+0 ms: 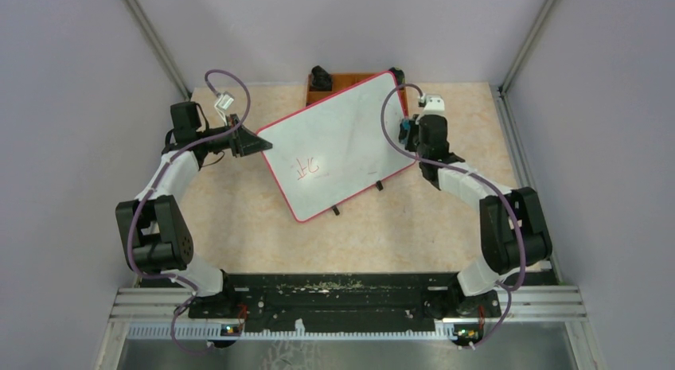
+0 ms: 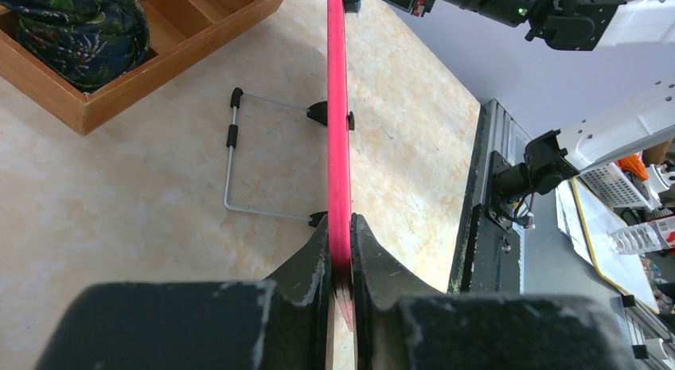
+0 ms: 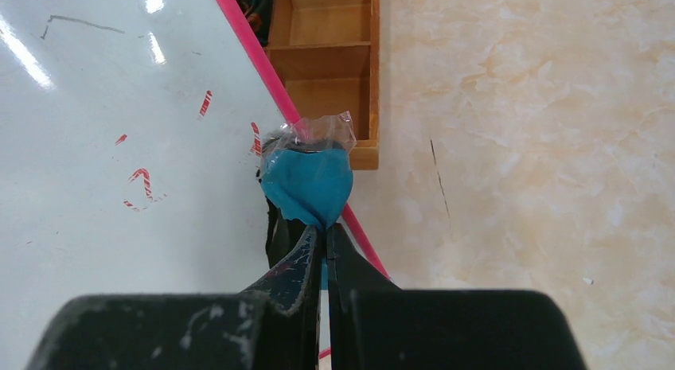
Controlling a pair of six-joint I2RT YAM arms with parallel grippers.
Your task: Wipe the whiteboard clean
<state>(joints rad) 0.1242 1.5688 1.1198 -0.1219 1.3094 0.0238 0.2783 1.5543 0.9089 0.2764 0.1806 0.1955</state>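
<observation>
Top external view: the whiteboard [image 1: 350,131], tilted with one corner at the wooden tray [image 1: 344,81], looks light, stiff and slick-faced, best held by its rim, which the left gripper [image 2: 340,227] clamps; the right gripper [image 3: 322,231] pinches a blue wad [image 3: 306,183].

Whiteboard [image 1: 342,131]: large white rectangle with a thin red rim and rounded corners. It sits diagonally over mid table [image 1: 239,227], raised and tilted. Small black feet [image 1: 337,212] on near long edge. Unerased red handwritten characters [image 1: 309,167] near lower-left part.
</observation>
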